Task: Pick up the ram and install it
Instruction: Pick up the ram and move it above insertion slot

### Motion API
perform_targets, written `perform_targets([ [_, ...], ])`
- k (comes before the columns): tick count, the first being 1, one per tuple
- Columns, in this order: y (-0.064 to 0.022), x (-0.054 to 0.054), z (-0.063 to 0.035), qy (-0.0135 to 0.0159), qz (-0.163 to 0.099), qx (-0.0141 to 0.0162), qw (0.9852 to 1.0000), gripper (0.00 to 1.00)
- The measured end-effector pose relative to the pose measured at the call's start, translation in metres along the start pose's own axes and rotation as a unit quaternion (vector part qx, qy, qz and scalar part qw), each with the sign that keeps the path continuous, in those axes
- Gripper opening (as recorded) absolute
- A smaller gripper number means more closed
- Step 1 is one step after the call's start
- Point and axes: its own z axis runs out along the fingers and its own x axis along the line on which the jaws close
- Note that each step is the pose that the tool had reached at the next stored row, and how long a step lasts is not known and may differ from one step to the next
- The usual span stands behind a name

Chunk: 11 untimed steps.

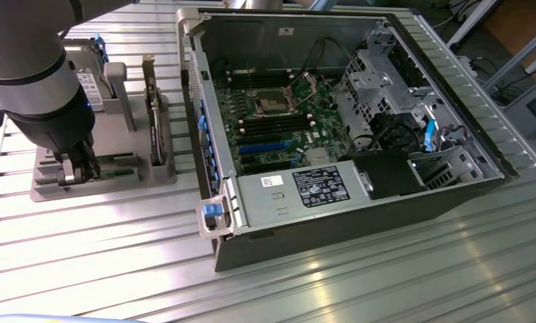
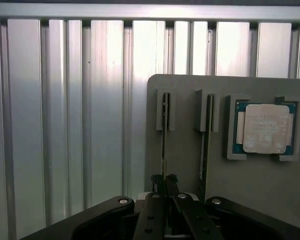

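A: Obs.: state of the claw (image 2: 165,181)?
B: Fingertips drawn together on the thin edge of the ram (image 2: 163,132). The stick runs edge-on between them. Clamped on it, by the look.

A: Ram position?
B: Upright in its slot on the grey holder (image 2: 185,155), not lifted out. A darker card (image 2: 206,145) stands in the neighbouring slot, just beside it. The square processor chip (image 2: 266,128) lies in its own recess further along.

A: Layout, exterior view?
B: Holder sits on the ribbed counter (image 1: 358,289) at 9 o'clock, with the arm (image 1: 34,74) over it. The open computer case (image 1: 340,232) runs from centre toward 3 o'clock, just beside the holder. Its motherboard (image 1: 281,141) is exposed inside.

A: Step in hand?
B: Judged: the pick-up, at the grasp. Install not begun.

A: Next move calls for?
B: A lift straight along the slot guides, no tilt, so the stick neither binds nor brushes the neighbouring card. The grip must not slip on so thin an edge.
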Motion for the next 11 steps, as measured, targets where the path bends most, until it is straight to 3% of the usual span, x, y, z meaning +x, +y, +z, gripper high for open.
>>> perform_targets([
  [11, 0.0000, 0.000, -0.0125, 0.0000, 0.000, 0.0000, 1.0000, 0.12],
])
